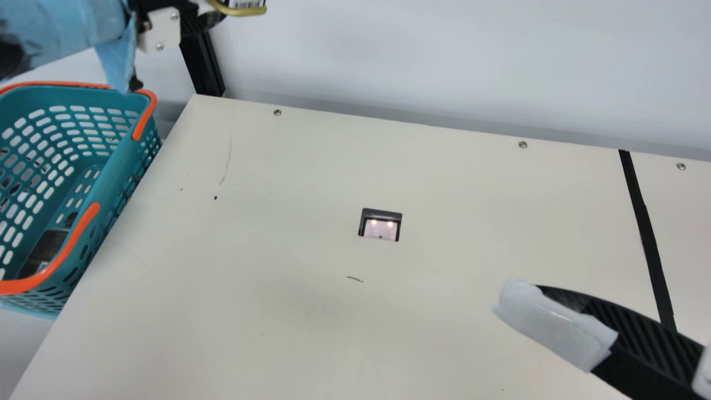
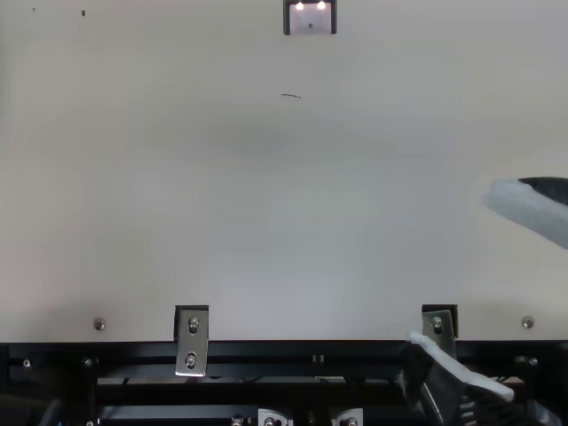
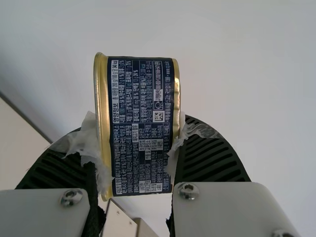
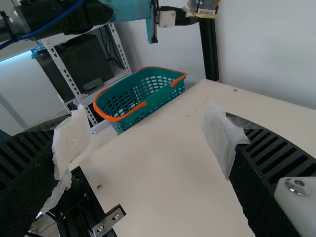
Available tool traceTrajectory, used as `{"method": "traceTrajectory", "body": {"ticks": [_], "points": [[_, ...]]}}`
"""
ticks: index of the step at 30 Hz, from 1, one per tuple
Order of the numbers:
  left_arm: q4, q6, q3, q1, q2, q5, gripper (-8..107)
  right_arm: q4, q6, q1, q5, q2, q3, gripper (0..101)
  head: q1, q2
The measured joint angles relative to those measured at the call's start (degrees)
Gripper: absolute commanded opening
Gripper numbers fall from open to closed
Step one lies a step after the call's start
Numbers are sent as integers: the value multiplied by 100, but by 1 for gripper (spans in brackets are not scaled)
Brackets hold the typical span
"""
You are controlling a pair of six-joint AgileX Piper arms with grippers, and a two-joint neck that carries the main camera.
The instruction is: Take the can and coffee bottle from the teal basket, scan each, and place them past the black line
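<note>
High at the main view's upper left, my left gripper [image 1: 206, 15] is shut on the can [image 1: 247, 4], above the table. The left wrist view has the dark blue, gold-rimmed can [image 3: 143, 98] pinched by its rims in my left gripper [image 3: 137, 148]. In the top view my right gripper [image 2: 457, 268] stands open at the right; in its wrist view the right gripper [image 4: 148, 136] holds nothing between its taped fingers. The teal basket [image 1: 114, 166] is at the far left, with something dark [image 1: 47, 250] low inside; I cannot tell if it is the coffee bottle.
A lit scanner window [image 1: 380, 226] is set in the middle of the cream table [image 1: 289, 183]. The black line [image 1: 647, 239] crosses the table's right part. A black post [image 1: 203, 64] rises behind the far left corner, and a white rack [image 4: 64, 69] stands beyond the basket.
</note>
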Motion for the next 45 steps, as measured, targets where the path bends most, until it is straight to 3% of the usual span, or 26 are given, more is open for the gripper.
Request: {"method": "traceTrajectory", "body": {"ticks": [8,16,31,38,45], "points": [[134,1293,-419,-598,265,-808,10,0,0,0,0,0,0,101,0,0],[56,2652,-75,-1221,-198,-1240,10,0,0,0,0,0,0,101,0,0],[268,2542,17,-1311,-244,-1409,10,0,0,0,3,0,0,101,0,0],[726,2131,286,-1737,-350,-2587,10,0,0,0,3,0,0,101,0,0],[1700,1301,1157,-2234,-425,-4108,10,0,0,0,3,0,0,101,0,0]]}}
